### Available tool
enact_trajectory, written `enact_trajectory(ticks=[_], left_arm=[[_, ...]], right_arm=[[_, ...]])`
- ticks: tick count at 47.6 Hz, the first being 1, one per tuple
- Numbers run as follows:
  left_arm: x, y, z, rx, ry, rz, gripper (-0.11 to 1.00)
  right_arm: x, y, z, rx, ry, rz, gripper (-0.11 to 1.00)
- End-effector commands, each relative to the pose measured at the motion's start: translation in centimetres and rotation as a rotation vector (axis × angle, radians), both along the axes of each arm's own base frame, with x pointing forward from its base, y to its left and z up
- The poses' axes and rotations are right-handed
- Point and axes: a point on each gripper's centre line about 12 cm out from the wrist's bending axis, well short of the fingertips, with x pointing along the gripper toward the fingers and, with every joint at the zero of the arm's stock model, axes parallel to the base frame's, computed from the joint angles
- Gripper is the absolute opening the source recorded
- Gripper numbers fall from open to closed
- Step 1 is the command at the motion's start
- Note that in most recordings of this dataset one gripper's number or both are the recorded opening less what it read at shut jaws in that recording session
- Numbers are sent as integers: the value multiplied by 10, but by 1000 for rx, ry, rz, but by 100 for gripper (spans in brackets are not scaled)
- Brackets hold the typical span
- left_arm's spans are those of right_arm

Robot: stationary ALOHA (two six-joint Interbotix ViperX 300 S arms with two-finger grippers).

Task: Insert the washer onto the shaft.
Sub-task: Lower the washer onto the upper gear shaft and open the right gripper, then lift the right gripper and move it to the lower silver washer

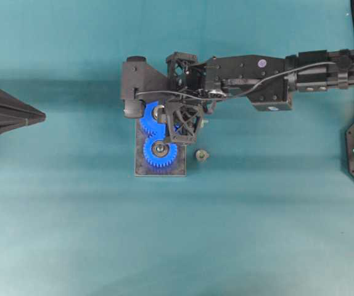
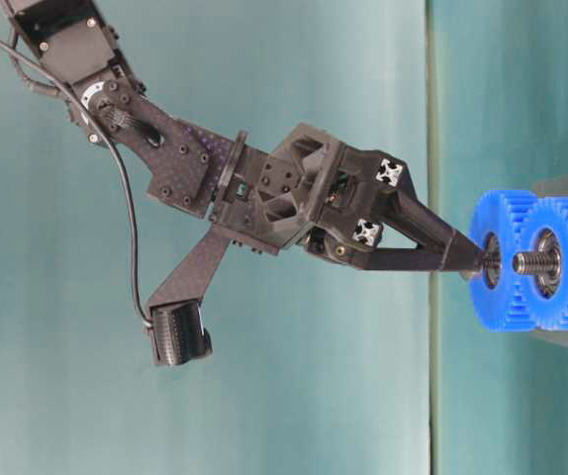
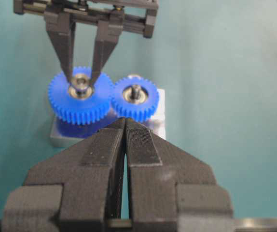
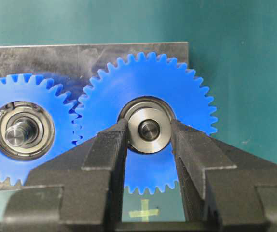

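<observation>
Teal felt under toothed blue gears (image 4: 148, 96)

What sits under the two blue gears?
A grey base plate lies under the two blue gears, on the teal table. The gears cover most of the plate, so how the shafts mount there cannot be seen.

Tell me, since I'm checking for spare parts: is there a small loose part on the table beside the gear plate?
Yes, a small dark part lies on the teal table just beside the plate.
</observation>
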Motion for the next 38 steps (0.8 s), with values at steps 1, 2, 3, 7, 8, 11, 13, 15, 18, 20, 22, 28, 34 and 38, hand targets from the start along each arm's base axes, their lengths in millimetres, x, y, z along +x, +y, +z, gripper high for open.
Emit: enact_trajectory(ticks=[1,2,3,7,8,11,13,15,18,20,22,28,34,38], left_arm=[[2,0,4,0,-12,2,1],[1,0,4,0,-11,2,1],[1,0,4,2,-11,1,1],[1,0,5,0,-15,2,1],[1,0,5,0,-15,2,1],[1,0,5,1,-17,2,1],[1,0,5,-1,-18,2,1],[0,0,6,-1,-20,2,1],[0,0,6,-2,-20,2,1],[0,1,6,-2,-22,4,1],[0,0,6,-4,-22,3,1],[0,1,5,-4,-19,4,1],[0,0,5,-4,-20,3,1],[0,1,5,-2,-20,4,1]], right_arm=[[2,4,12,2,-39,4,33],[2,4,12,3,-39,3,33],[2,3,12,2,-40,3,33],[2,3,12,5,-42,-2,33],[2,3,12,6,-44,-2,33],[2,2,14,10,-48,-6,33],[2,2,14,12,-49,-9,33],[2,0,14,14,-45,-14,33],[2,-3,16,19,-49,-31,37],[2,-3,16,22,-49,-37,47],[2,-3,17,23,-57,-41,58],[1,-6,22,23,-72,-52,65],[-2,-8,27,21,-79,-56,65],[-6,-8,34,19,-91,-56,65]])
